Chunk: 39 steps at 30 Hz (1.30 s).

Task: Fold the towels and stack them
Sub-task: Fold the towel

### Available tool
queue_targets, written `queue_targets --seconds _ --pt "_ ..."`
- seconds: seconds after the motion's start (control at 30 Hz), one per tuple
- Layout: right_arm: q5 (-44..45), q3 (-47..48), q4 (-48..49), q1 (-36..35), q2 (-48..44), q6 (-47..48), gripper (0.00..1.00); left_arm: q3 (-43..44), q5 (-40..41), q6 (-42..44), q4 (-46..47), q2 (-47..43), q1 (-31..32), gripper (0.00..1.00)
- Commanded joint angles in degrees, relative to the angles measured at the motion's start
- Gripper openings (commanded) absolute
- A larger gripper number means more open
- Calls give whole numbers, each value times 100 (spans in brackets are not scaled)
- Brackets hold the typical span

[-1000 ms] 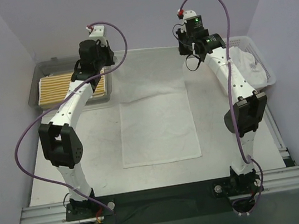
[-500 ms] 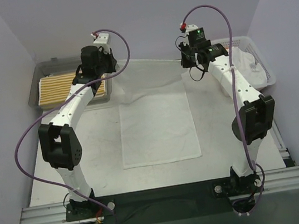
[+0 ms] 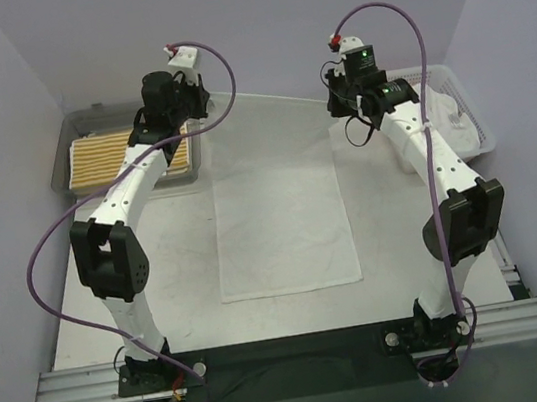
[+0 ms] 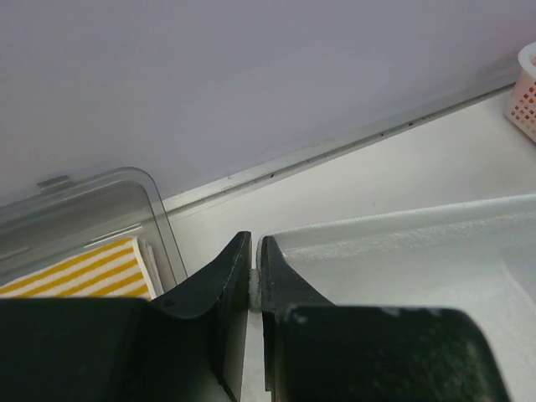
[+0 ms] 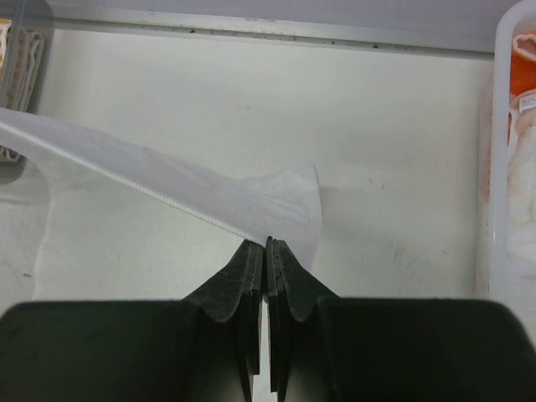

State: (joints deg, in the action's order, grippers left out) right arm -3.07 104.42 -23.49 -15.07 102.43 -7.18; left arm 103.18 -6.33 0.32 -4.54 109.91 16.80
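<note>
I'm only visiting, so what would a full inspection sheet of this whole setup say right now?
Surface: white table, faintly scuffed.
Job's things: white towel flat at centre, far edge lifted; yellow-striped towel in clear tray; bunched towels in mesh basket.
Clutter: nothing seen.
Grippers: left gripper and right gripper each shut on a far corner of the white towel.
Cables: purple cables loop off both arms.
Surroundings: plain pale walls.
</note>
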Motion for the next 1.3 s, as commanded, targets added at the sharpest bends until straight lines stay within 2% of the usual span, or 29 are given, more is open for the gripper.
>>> queue_targets --seconds 0.0,0.17,0.37,0.57,0.7,0.97,1.13,1.27 --pt "957 307 -253 329 -144 235 0 282 756 294 374 -83 -405 0" --pt "835 -79 -253 329 -486 165 0 -551 633 4 374 -653 -405 0" --pt "606 -1256 -262 329 -1260 -99 0 -1843 -17 -813 147 -1593 -388 0" --pt "168 -2669 -288 321 -2069 -688 0 -2809 -544 -1358 -706 -2376 -388 0" --pt "61 -3243 -358 294 -2534 -846 0 -3460 -834 -1500 -1276 -2956 -335 0" --pt "-483 -4244 -780 66 -3422 -1267 0 -5323 -791 -2114 -1664 -4344 -186 0" --pt "-650 -5394 -816 -154 -3783 -1812 0 -6413 -652 -2633 -1568 -4636 367 0" --pt "-704 -6054 -859 -180 -3801 -1989 0 -6722 -431 -2896 -1708 -4592 596 0"
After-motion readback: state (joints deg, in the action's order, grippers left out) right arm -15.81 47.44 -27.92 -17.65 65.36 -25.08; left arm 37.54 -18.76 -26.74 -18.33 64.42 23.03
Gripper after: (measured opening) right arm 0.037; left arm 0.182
